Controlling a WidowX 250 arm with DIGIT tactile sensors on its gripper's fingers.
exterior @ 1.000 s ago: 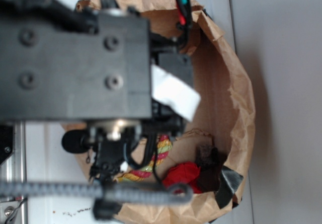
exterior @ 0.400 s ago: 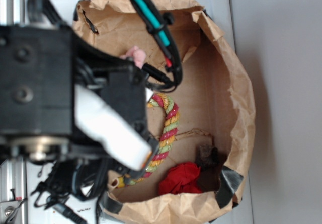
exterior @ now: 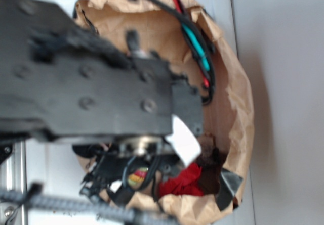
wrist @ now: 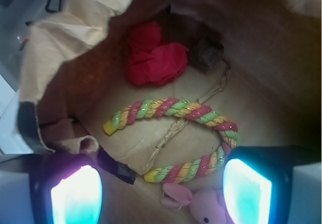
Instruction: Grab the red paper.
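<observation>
Seen from the wrist camera, the gripper point(wrist: 161, 191) hangs inside a brown paper bag point(wrist: 60, 38) with its two glowing fingers point(wrist: 75, 196) spread wide at the bottom corners of the frame and nothing between them. Just below the gap lies one pink plush toy point(wrist: 201, 204), partly cut off by the frame edge. Beyond it, one red-yellow-green striped rope cane point(wrist: 176, 110) curves across the middle of the bag floor, crossing one twisted paper cord point(wrist: 171, 133). Farther on, against the bag's far wall, sits the one red paper point(wrist: 151, 58), a crumpled wad with bare floor between it and the cane. One small dark brown lump point(wrist: 206, 53) rests just beside the wad, toward the right wall. The bag's walls rise all around, the left one folded inward. In the exterior view, the blurred black arm point(exterior: 101, 93) covers most of the bag opening, with the red paper point(exterior: 185, 182) showing at the bag's lower edge.
</observation>
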